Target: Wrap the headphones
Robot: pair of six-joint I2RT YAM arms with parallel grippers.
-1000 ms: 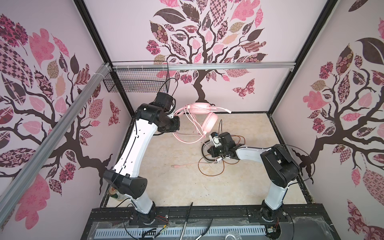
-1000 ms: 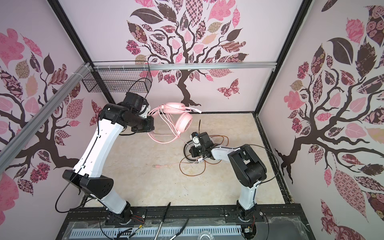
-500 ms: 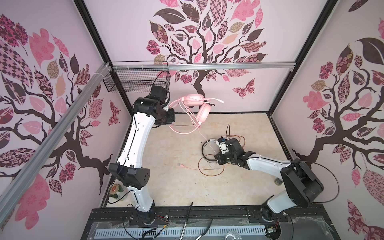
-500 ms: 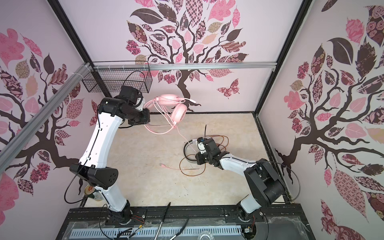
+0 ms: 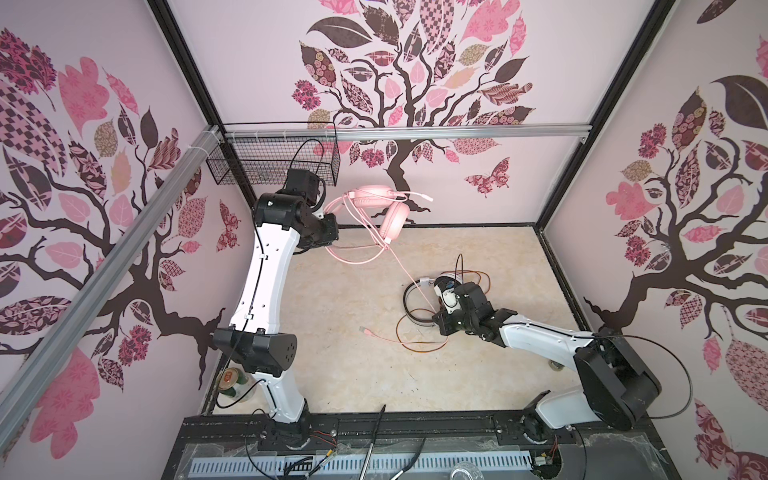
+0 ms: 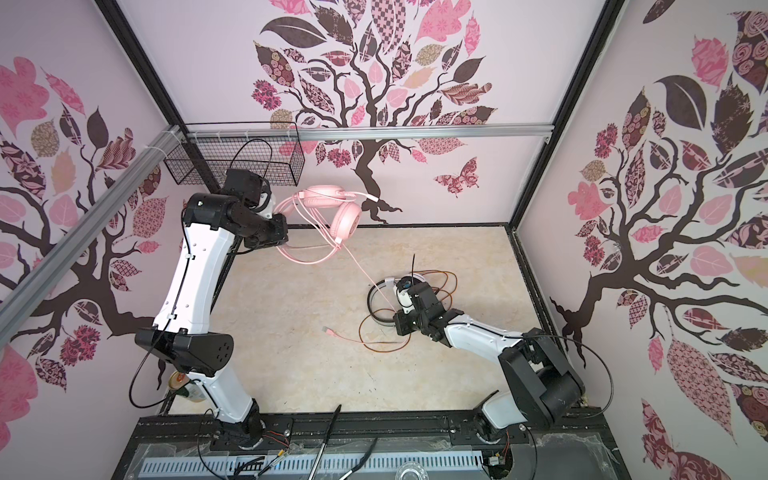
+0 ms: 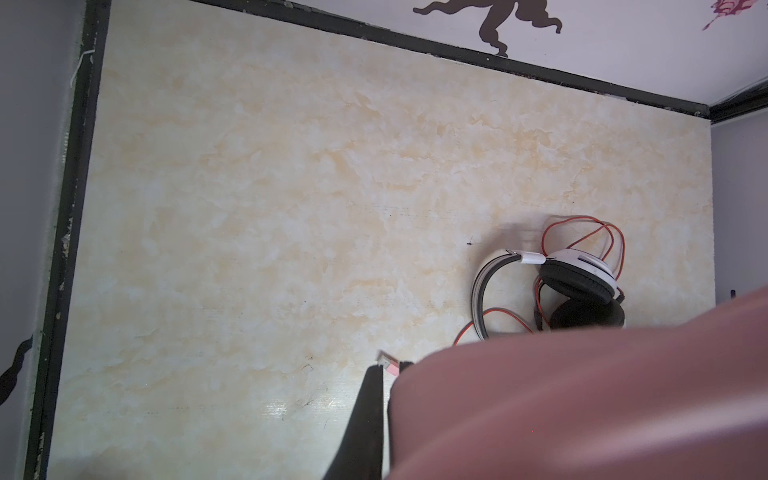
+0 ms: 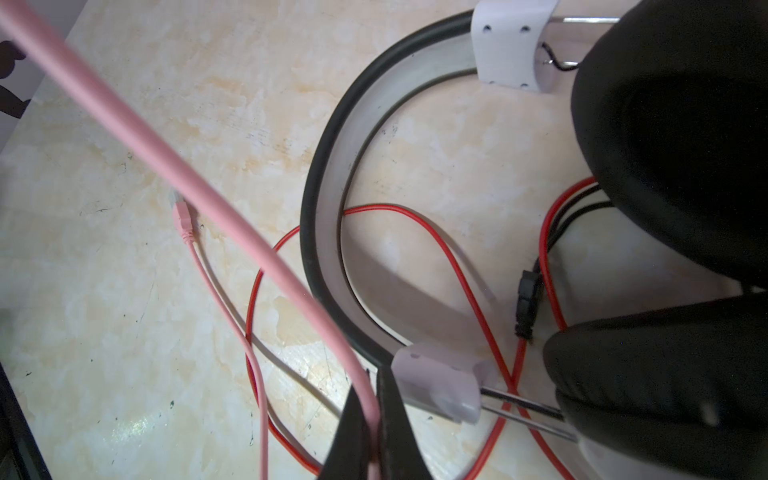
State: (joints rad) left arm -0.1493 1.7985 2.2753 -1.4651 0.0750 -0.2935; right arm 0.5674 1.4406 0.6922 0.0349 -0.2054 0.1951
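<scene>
Holding the pink cord (image 8: 174,166) taut between both arms.
My left fingers (image 7: 365,415) clench the pink headset (image 5: 394,218) up high; its cord slants down to my right fingers (image 8: 349,444), pinching it beside the white-and-black headset (image 7: 582,270) on the surface (image 5: 353,365).

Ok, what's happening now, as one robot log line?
left tool: shut on pink headphones, in air | right tool: shut on pink cord | white-and-black headphones: on table
</scene>
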